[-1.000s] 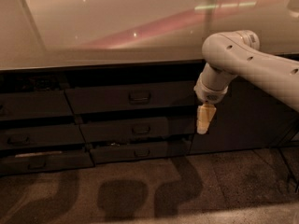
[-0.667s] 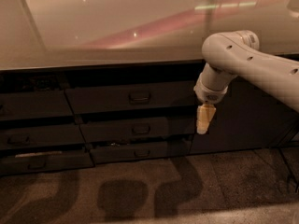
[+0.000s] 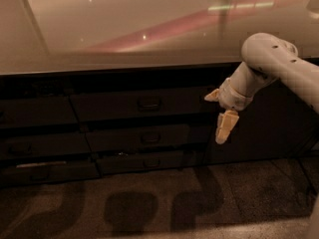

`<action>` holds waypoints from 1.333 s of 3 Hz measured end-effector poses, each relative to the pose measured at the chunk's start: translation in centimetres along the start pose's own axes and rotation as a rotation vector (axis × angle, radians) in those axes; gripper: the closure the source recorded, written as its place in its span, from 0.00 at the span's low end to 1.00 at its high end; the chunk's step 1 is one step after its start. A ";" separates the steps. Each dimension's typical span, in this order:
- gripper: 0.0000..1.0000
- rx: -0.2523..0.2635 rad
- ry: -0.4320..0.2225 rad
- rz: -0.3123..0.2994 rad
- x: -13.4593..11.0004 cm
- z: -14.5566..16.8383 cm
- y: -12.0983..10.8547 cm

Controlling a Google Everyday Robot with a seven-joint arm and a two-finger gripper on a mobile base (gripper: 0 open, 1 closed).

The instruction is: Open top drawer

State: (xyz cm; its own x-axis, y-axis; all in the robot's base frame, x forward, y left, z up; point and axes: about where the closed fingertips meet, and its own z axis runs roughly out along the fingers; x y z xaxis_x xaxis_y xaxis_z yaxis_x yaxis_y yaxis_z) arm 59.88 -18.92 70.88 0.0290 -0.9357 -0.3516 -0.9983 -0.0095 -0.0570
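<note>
The top drawer (image 3: pixel 107 106) sat shut in the dark cabinet under the table (image 3: pixel 124 29), its wide front level with the fronts around it and its small dark handle (image 3: pixel 148 103) centred on it. Two slimmer drawer fronts lay below it, the middle drawer (image 3: pixel 119 139) and the bottom drawer (image 3: pixel 124 163), each with a like handle. To the left ran a narrower column of dark fronts, the lowest carrying a pale strip (image 3: pixel 40 164). The gripper (image 3: pixel 216 117) hung in front of the right end of the top drawer, to the right of the handle and well apart from it, touching nothing. Its jaws stood apart and empty: one pale finger pointed left at the height of the top drawer, the other angled downward across the level of the middle drawer. The white arm (image 3: pixel 279 63) came in from the right edge and bent down to the wrist just below the table's edge. The glossy table top showed streaks of reflected light, and the speckled floor (image 3: pixel 259 193) carried broad rounded shadows in front of the cabinet.
</note>
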 end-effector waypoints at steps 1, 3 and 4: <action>0.00 0.002 -0.048 -0.067 -0.9 -0.7 -0.6; 0.00 0.066 -0.036 -0.085 -0.7 -0.6 -0.4; 0.00 0.198 -0.015 -0.123 -0.4 -0.8 0.0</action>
State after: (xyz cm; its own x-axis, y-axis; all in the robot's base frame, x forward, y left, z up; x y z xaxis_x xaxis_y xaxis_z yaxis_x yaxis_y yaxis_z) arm 59.86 -18.85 71.80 0.1520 -0.9264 -0.3446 -0.9579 -0.0522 -0.2823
